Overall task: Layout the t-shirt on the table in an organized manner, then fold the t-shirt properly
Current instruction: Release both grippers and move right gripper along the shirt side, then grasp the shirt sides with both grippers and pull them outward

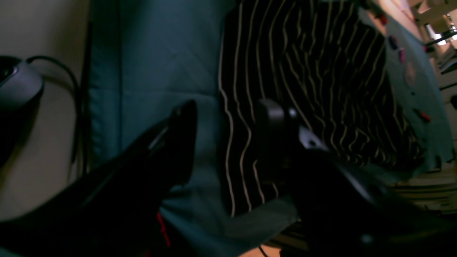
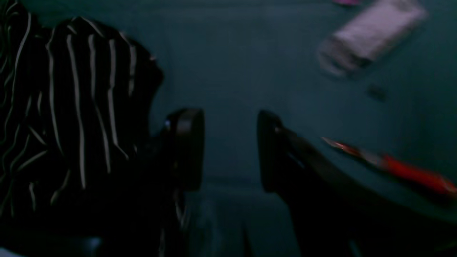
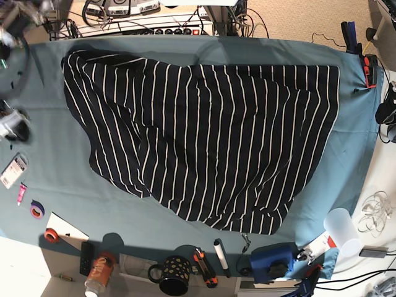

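Observation:
The t-shirt, dark with thin white stripes, lies spread but wrinkled over most of the teal table. In the left wrist view my left gripper is open. One finger hangs over bare table, the other over the t-shirt's edge, and nothing is held. My right gripper also stands open over bare table, empty. A bunched part of the t-shirt lies just to its left in the right wrist view. In the base view the left gripper sits at the table's right edge.
A white packet and a red-handled tool lie near the right gripper. Along the table's front edge are a mug, a can, a marker, a blue device, a white cup and tape rolls.

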